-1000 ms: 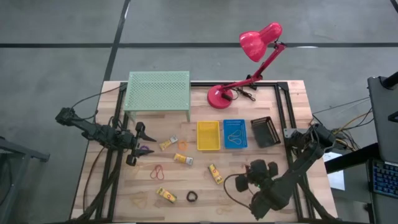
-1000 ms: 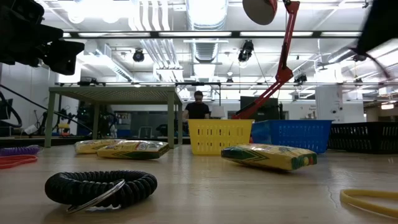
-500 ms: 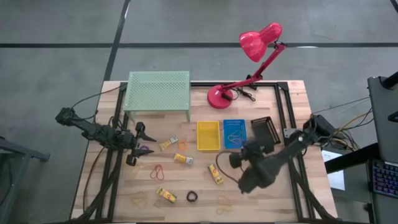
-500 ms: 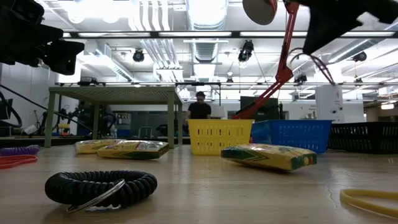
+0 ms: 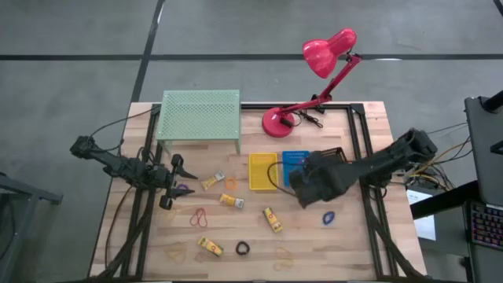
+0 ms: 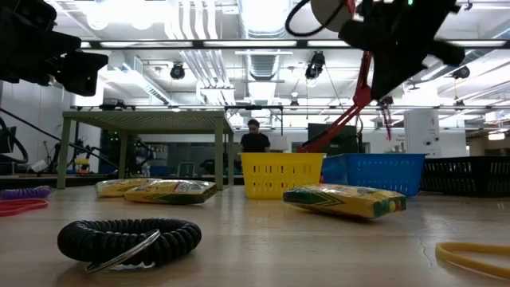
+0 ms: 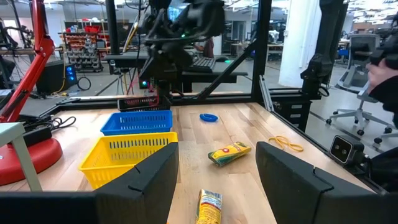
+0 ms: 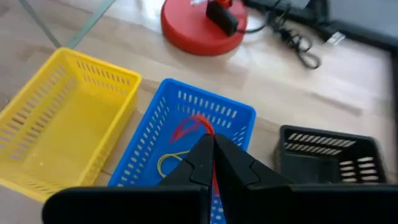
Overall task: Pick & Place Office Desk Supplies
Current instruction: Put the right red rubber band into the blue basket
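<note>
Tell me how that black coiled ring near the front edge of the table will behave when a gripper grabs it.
The black coiled ring looks like a springy spiral cord, so it would probably squash and flex rather than hold its shape. It appears small and light. Lying flat on the table, it seems unlikely to roll, though a metal loop through it may snag.

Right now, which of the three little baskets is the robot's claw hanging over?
The blue basket, the middle one, between the yellow basket and the black basket. The right gripper hangs over it, pinching a red rubber band.

blue basket [image 8: 186, 134] open-topped | lamp base [image 8: 202, 28] behind | black basket [image 8: 326, 155] beside
</note>
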Controlling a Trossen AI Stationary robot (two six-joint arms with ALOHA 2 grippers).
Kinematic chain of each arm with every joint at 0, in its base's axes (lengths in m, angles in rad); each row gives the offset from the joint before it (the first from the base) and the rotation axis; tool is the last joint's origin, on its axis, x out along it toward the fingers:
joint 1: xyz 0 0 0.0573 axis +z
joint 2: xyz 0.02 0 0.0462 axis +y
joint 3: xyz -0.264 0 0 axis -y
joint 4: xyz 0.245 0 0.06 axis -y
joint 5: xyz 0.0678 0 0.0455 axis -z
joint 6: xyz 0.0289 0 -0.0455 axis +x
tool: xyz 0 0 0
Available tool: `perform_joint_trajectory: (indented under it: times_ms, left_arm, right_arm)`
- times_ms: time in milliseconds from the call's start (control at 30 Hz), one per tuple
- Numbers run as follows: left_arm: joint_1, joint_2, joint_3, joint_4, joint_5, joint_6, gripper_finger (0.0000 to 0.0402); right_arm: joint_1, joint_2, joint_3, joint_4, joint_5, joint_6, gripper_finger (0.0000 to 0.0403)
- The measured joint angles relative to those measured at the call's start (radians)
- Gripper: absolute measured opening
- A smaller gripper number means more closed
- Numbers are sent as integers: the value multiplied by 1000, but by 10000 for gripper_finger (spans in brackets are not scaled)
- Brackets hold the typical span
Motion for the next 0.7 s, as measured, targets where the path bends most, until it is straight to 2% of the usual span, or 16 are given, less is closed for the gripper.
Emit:
perform_joint_trajectory:
  times_ms: [233, 467, 700]
  left_arm:
    - [0, 0, 0, 0, 0, 0, 219]
    - [0, 0, 0, 0, 0, 0, 219]
    - [0, 0, 0, 0, 0, 0, 219]
  right_arm:
    - [-118, -89, -195, 287, -121, -161, 8]
    - [-183, -99, -314, 522, -231, -254, 8]
    - [-204, -99, -358, 573, -313, -272, 8]
